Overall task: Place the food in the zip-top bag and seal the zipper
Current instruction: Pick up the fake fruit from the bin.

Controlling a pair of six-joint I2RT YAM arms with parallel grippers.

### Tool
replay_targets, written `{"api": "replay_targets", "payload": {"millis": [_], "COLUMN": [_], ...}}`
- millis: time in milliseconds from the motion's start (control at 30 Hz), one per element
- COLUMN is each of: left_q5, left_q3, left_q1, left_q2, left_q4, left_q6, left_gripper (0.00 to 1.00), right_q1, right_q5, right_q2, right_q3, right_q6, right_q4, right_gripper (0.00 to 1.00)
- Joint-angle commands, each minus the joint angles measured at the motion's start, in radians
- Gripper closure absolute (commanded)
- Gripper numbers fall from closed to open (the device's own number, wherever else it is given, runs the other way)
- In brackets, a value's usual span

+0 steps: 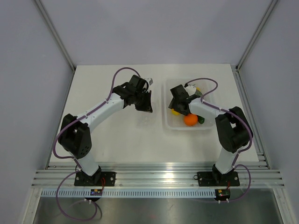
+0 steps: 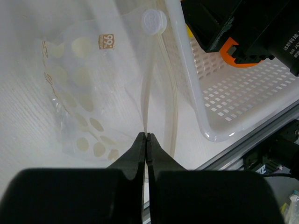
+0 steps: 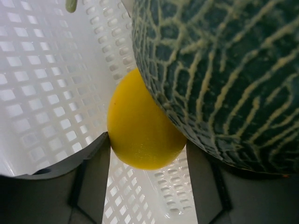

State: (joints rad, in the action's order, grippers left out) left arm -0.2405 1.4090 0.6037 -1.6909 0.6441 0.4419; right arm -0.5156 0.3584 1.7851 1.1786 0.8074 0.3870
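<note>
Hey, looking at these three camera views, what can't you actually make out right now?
- Top view: the zip-top bag, clear on white, is mostly under the left gripper.
- Right wrist view: whether the right gripper already squeezes the lemon; the melon overhangs one contact.
- Left wrist view: how far the zipper is open; it is clear and seen edge-on.

Here's the tally: one white basket [image 2: 243,98], and inside it more than three things, among them one lemon [image 3: 142,128], one orange [image 1: 190,120], one netted melon [image 3: 224,79] and another yellow item at the back. Just left of the basket, one clear spotted bag [image 2: 88,93]. Two robot arms: the left arm [image 1: 100,111] beside the basket, the right arm [image 1: 209,108] over it.
</note>
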Motion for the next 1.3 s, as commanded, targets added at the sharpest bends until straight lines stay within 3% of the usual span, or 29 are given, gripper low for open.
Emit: {"api": "replay_targets", "payload": {"millis": [0, 167, 467, 667, 867, 1267], "left_q5": [-0.017, -0.019, -0.029, -0.028, -0.029, -0.04], "left_q3": [0.061, 0.068, 0.097, 0.104, 0.107, 0.143], "left_q1": [0.01, 0.016, 0.027, 0.03, 0.03, 0.038], "left_q2": [0.004, -0.003, -0.027, -0.039, -0.044, -0.062], "left_q4": [-0.008, -0.008, -0.006, -0.008, -0.008, 0.0], "left_q6": [0.003, 0.004, 0.008, 0.011, 0.012, 0.024], "left_gripper": [1.0, 1.0, 1.0, 1.0, 1.0, 1.0], "right_q1": [0.008, 0.008, 0.005, -0.066, -0.127, -0.175], "right_q5": [0.034, -0.015, -0.122, -0.127, -0.179, -0.22], "right_q2": [-0.052, -0.141, -0.357, -0.457, -0.484, -0.394], "right_q3": [-0.025, -0.075, -0.137, -0.094, -0.094, -0.089], "right_q6": [-0.011, -0.037, -0.093, -0.105, -0.062, 0.007], "right_q4": [-0.069, -0.094, -0.105, -0.065, -0.103, -0.189], "right_gripper": [0.4, 0.54, 0.55, 0.55, 0.55, 0.56]}}
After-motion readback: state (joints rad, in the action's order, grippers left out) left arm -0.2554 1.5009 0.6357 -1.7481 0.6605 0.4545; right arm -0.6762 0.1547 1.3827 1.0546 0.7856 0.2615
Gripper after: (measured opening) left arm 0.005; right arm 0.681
